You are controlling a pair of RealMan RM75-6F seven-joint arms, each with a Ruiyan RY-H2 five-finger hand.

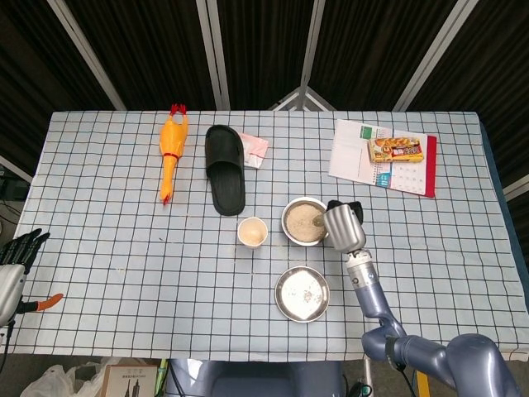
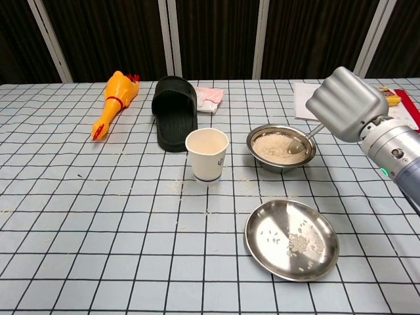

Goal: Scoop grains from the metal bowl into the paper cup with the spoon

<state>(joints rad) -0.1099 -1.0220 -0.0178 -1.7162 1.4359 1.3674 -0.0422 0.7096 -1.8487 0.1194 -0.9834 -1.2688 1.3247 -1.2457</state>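
Right robot hand [image 2: 346,104] grips spoon [image 2: 298,142], its head in metal bowl [image 2: 281,148]. Load level, then carry slowly to paper cup [image 2: 207,154]. Left robot hand [image 1: 16,252] idle, fingers apart.

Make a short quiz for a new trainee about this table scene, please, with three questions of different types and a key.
1. True or false: the spoon has its bowl in the grains of the metal bowl.
2. Which thing stands nearest to the left of the metal bowl in the chest view?
A. rubber chicken
B. paper cup
C. black slipper
3. Fill in: the right hand holds the ____.

Key
1. True. The spoon's tip rests on the grains at the bowl's right side.
2. B
3. spoon
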